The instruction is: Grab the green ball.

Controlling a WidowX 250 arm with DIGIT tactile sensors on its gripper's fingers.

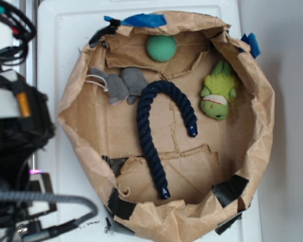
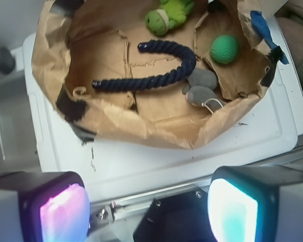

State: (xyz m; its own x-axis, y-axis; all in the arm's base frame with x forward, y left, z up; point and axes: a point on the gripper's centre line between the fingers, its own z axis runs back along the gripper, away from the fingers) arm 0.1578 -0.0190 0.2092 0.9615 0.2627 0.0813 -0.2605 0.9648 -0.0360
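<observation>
Your target, the green ball [image 1: 161,48], sits on the cardboard floor at the far end of the paper-walled bin [image 1: 252,131], in the corner next to the blue tape [image 1: 143,20] on the rim. Nothing touches it. The 2 grey felt pieces [image 1: 122,83] lie near it, further in towards the bin's middle, and the dark blue rope [image 1: 159,126] curls below those, running along the bin's floor. The lime-green plush toy [image 1: 218,95] lies apart from the ball against the side wall of the bin; do not mistake it for the target.

You are at the very first step: the approach has not begun. In the wrist view the pincer [image 2: 151,206] hangs outside the bin, above the white worktop [image 2: 191,156] on the side of the bin nearest the grey felt pieces. Its 2 pads, the pink-lit one [image 2: 60,212] and the cyan-lit one [image 2: 232,212], stand wide apart with nothing between them.

Your next move, as I judge it, calls for a carry over the near paper wall and past the felt, to a point straight above the ball. Keep the pads spread, then descend so they straddle it. The crumpled wall behind the ball leaves little room on that side, so line the pads up along the wall, not into it. The ball is round and may roll if 1 pad nudges it first.
</observation>
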